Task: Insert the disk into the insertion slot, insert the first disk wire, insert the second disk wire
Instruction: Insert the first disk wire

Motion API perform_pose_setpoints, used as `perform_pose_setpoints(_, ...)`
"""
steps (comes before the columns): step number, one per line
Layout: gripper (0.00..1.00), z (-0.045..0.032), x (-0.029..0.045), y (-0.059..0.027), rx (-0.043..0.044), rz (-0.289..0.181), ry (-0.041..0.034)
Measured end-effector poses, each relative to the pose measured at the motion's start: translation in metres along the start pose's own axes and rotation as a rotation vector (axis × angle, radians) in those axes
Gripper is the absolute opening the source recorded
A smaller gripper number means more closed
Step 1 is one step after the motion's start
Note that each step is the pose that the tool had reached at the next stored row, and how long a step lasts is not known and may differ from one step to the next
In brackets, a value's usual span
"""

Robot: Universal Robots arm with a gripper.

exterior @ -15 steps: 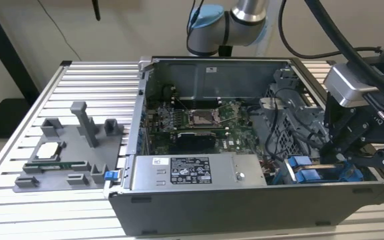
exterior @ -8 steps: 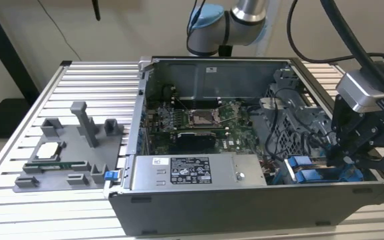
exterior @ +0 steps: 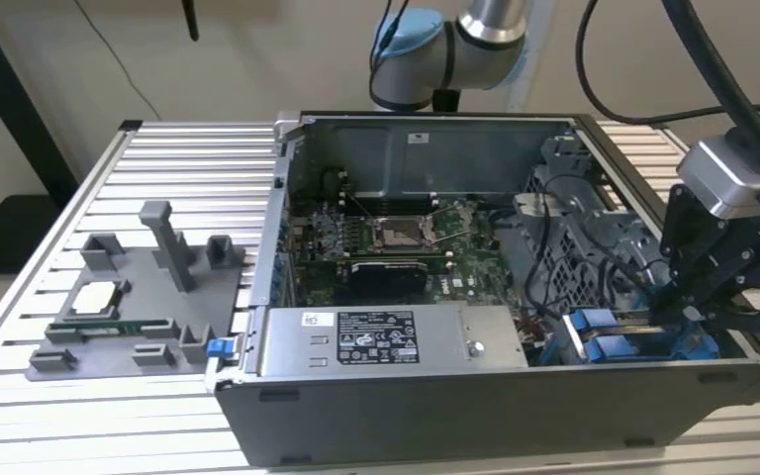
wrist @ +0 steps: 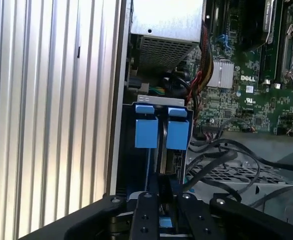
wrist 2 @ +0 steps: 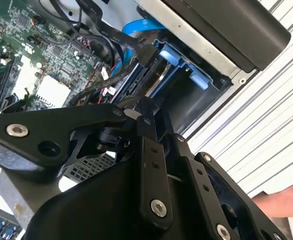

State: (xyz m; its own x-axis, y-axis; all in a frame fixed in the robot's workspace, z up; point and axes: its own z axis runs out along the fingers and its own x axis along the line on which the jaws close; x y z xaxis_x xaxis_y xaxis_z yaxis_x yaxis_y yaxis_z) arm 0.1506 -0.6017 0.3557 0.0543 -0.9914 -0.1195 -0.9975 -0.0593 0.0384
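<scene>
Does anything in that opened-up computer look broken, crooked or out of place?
Nothing looks broken or spilled. The only untidy part is the loose black cables sprawling beside the blue-tabbed drive cage, where the claw sits.

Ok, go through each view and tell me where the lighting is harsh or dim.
Exterior view: ribbed aluminium table bright, open grey computer case dim inside. First wrist view: table slats glare; blue plastic tabs evenly lit. Second wrist view: black gripper dark.

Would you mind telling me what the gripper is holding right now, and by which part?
It cannot be told: the gripper sits at the insertion slot, close against the blue carrier tabs, and its own body hides any hold.
</scene>
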Motion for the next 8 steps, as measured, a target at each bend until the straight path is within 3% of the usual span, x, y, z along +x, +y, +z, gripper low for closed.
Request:
perform_pose_setpoints(1,0.0,0.0,-0.0003,0.0,-0.0019,0.001,-0.003)
perform_pose_setpoints(2,0.0,0.0001,-0.0003,0.0001,-0.0018,0.0,-0.0143)
perform_pose_setpoints(6,0.0,0.0002,-0.0004,-0.0006,0.0018,-0.002,-0.0842)
perform_pose_setpoints(8,0.0,0.001,-0.0001,-0.0047,-0.0051,-0.001,-0.0872)
